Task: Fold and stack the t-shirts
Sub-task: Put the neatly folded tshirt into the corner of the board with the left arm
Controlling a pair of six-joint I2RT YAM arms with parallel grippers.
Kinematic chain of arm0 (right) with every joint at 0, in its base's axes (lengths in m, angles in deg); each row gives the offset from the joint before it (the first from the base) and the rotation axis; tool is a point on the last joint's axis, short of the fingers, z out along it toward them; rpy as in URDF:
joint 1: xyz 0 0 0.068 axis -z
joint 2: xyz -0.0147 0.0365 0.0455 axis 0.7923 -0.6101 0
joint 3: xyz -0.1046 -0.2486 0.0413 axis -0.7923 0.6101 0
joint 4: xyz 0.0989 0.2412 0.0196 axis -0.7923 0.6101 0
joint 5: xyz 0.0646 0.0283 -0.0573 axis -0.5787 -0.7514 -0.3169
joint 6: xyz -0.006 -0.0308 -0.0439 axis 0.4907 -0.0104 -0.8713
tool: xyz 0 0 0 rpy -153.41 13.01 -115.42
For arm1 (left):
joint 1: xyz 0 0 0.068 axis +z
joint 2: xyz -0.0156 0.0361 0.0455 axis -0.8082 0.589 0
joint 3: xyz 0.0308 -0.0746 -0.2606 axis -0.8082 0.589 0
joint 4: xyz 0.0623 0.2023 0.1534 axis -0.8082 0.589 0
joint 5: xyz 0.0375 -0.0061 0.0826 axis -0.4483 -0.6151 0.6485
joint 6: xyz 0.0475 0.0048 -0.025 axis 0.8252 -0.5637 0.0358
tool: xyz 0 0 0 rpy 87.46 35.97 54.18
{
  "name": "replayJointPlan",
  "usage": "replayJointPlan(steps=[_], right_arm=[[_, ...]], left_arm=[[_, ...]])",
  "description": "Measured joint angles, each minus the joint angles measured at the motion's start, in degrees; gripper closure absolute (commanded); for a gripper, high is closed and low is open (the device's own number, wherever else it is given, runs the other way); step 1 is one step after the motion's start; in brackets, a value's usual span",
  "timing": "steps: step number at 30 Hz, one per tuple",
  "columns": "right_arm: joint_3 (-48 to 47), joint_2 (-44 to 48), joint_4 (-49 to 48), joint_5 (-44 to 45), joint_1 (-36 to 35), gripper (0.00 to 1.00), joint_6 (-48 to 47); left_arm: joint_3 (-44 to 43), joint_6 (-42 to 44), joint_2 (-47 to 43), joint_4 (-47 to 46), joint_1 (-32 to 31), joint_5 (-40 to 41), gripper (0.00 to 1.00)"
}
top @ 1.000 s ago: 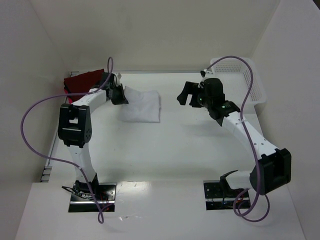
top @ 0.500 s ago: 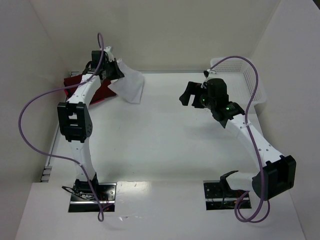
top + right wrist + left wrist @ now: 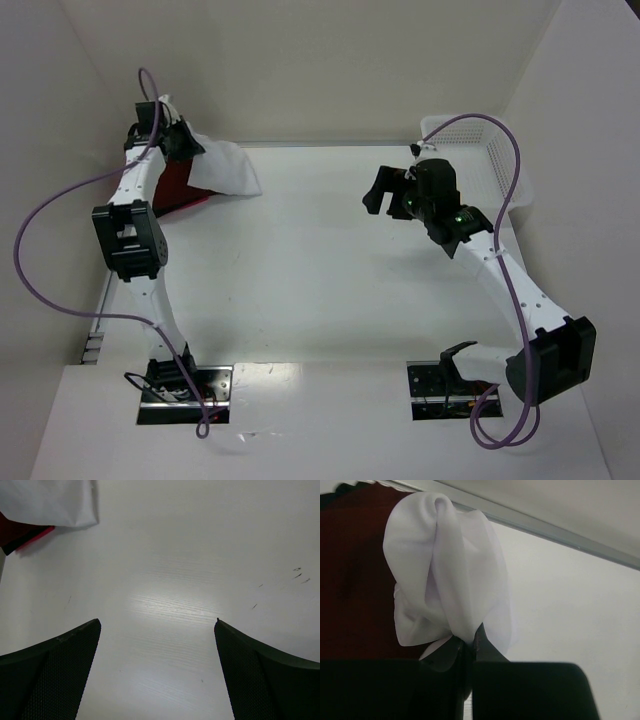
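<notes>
The left arm point(image 3: 128, 240) rises from its base at the near edge, bends at a black elbow joint and reaches far out to the back left corner. Its wrist is raised there, and the left gripper point(image 3: 180, 141) has its fingers point(image 3: 487, 652) pressed together, pinching a bunched fold of the white t-shirt point(image 3: 445, 580), which hangs from them. The right arm point(image 3: 500, 275) swings out to the right, folds at its elbow near the base and slants back toward the middle. The right gripper point(image 3: 384, 192) points left and downward, its two fingers point(image 3: 55, 665) spread wide apart and holding nothing.
</notes>
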State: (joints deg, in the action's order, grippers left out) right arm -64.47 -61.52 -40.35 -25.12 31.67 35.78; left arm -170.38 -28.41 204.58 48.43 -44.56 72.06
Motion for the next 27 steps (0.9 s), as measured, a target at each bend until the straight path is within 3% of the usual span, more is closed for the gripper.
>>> replayJointPlan(steps=[9, 25, 27], right_arm=[[0.0, 0.4, 0.1, -0.9, 0.0, 0.00, 0.5], [0.0, 0.5, 0.1, -2.2, 0.0, 0.00, 1.4], [0.0, 0.5, 0.1, -2.3, 0.0, 0.00, 1.5]], left_arm=[[-3.0, 0.2, -0.4, 2.0, 4.4, -0.7, 1.00], [1.3, -0.2, -7.6, 1.2, 13.5, -2.5, 1.00], [2.5, -0.2, -7.6, 0.9, 13.6, -2.4, 0.96]])
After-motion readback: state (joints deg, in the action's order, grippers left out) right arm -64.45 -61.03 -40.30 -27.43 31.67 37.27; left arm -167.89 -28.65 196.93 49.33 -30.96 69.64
